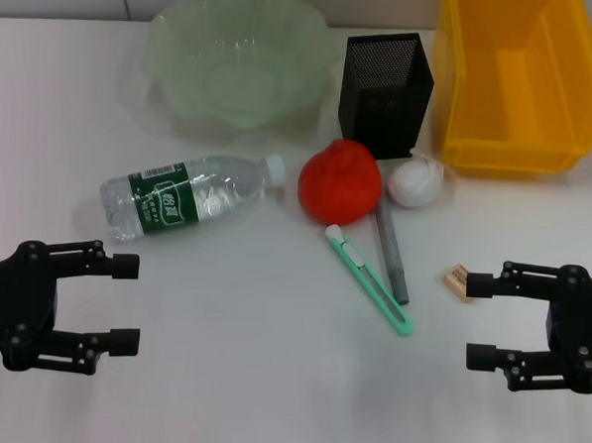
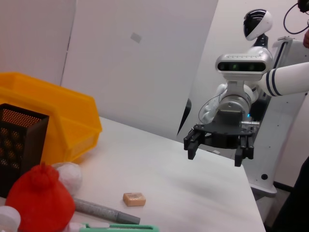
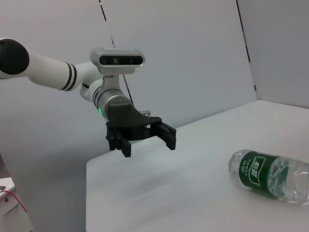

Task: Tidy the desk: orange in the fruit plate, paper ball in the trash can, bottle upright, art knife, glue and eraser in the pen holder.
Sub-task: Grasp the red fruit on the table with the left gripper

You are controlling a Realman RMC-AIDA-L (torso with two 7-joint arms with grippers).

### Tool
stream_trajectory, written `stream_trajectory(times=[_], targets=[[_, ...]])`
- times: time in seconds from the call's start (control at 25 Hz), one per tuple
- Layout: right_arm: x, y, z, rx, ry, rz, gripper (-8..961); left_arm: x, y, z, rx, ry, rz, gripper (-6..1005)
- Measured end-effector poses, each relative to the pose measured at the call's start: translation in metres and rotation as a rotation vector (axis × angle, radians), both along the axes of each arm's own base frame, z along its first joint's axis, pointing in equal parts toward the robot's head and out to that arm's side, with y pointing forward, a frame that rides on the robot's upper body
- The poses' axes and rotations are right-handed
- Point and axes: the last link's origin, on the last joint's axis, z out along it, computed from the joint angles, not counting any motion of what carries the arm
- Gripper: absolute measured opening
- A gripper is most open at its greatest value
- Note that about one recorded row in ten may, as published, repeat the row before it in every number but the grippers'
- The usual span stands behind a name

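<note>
Yellow plastic, the trash can (image 1: 517, 84) at one o'clock is the biggest thing on the desk, with the pale green fruit plate (image 1: 235, 64) at eleven and the black mesh pen holder (image 1: 387, 82) just past twelve between them. Next in size, the bottle (image 1: 183, 198) lies on its side at nine. Dead centre sits the orange (image 1: 343, 181), the white paper ball (image 1: 415, 181) close beside it toward two. From five o'clock of the orange run the green art knife (image 1: 367, 280) and the grey glue stick (image 1: 391, 252), side by side. Smallest is the eraser (image 1: 457, 281) at four.

Left gripper (image 1: 123, 302) hovers at eight, jaws wide and empty; right gripper (image 1: 481, 321) at four, likewise wide, just short of the eraser. Nothing looks sorted yet. A likely opener: the right gripper reaches forward to the eraser and pinches it.
</note>
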Motion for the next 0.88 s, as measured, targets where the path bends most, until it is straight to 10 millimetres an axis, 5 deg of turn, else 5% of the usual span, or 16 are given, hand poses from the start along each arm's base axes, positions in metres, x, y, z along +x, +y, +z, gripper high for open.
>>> stream_trajectory(times=[0.64, 0.88], targets=[[0.0, -0.001, -0.001, -0.003, 0.012, -0.011, 782, 0.001, 0.0, -0.005, -0.001, 0.003, 0.001, 829], [0.012, -0.007, 0.007, 0.019, -0.014, -0.046, 782, 0.015, 0.025, -0.015, 0.102, 0.007, -0.029, 823]])
